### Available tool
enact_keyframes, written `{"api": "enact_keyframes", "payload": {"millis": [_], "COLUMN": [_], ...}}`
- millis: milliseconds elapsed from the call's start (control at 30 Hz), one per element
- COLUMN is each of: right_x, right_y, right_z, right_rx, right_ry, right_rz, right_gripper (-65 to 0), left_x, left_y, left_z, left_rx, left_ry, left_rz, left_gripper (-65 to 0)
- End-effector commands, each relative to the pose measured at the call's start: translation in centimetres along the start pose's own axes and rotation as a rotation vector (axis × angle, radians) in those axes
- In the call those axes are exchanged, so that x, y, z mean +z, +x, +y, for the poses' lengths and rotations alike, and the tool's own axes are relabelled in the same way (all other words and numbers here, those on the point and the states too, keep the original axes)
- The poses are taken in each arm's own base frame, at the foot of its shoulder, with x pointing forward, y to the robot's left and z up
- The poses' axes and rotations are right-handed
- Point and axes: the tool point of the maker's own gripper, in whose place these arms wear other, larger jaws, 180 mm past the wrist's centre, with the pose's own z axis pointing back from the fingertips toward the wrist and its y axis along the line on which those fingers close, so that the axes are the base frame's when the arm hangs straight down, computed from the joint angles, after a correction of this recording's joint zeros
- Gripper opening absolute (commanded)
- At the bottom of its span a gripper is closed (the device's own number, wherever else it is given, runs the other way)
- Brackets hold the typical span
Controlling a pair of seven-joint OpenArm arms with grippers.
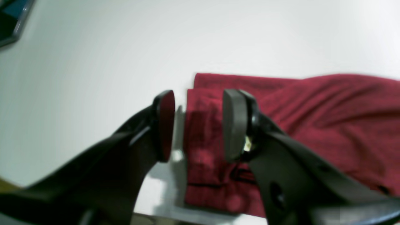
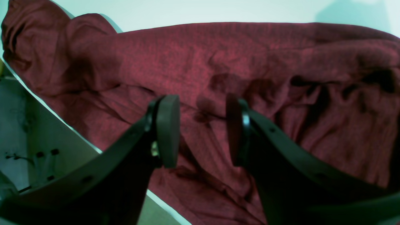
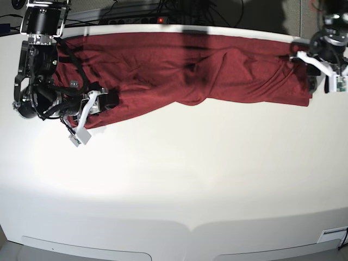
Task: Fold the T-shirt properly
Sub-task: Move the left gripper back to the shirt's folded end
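The dark red T-shirt (image 3: 190,65) lies stretched in a long, wrinkled band along the far edge of the white table. My right gripper (image 3: 109,100) is at the shirt's left end in the base view. In the right wrist view it (image 2: 201,131) is open, well above rumpled cloth (image 2: 218,56), holding nothing. My left gripper (image 3: 311,81) is at the shirt's right end. In the left wrist view it (image 1: 198,125) is open, and the shirt's folded edge (image 1: 206,137) lies beneath and between the jaws. I cannot tell whether the pads touch the cloth.
The white table (image 3: 190,179) spreads wide in front of the shirt. Its far edge runs close beside the cloth (image 2: 78,131). Cables and a power strip (image 3: 163,19) lie behind the table. A dark object (image 1: 12,22) sits at the left wrist view's top left.
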Motion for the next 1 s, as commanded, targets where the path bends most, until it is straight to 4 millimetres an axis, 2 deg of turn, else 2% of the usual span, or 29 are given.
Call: {"api": "enact_keyframes", "payload": {"millis": [0, 133, 267, 367, 533, 700, 767, 967], "right_x": [0.8, 0.8, 0.9, 0.9, 0.8, 0.8, 0.8, 0.8], "right_y": [1.4, 1.6, 2.0, 2.0, 1.7, 1.6, 1.6, 1.6], "right_z": [-0.2, 0.0, 0.7, 0.7, 0.6, 0.6, 0.6, 0.6], "right_rx": [0.025, 0.024, 0.021, 0.021, 0.021, 0.021, 0.021, 0.021], "right_ry": [-0.007, 0.004, 0.042, 0.042, 0.036, 0.036, 0.036, 0.036], "right_rz": [-0.042, -0.051, -0.074, -0.074, -0.061, -0.056, -0.056, -0.055], "right_gripper": [-40.4, -40.4, -40.4, -40.4, -40.4, -40.4, -40.4, -40.4], "left_x": [0.4, 0.4, -1.5, -2.8, -3.9, -3.9, -4.1, -5.4], "left_y": [1.2, 0.4, -2.9, -4.7, -4.7, -4.7, -5.4, -9.2], "left_z": [0.3, 0.9, 1.7, 1.3, 1.8, 2.7, 3.4, 4.7], "left_rx": [0.004, 0.043, 0.079, 0.114, 0.192, 0.216, 0.252, 0.359], "left_ry": [-0.026, -0.102, -0.134, -0.205, -0.323, -0.418, -0.416, -0.387], "left_rz": [-0.034, 0.003, 0.089, 0.13, 0.169, 0.217, 0.249, 0.39], "left_gripper": [-40.5, -40.5, -40.5, -40.5, -40.4, -40.5, -40.5, -40.5]}}
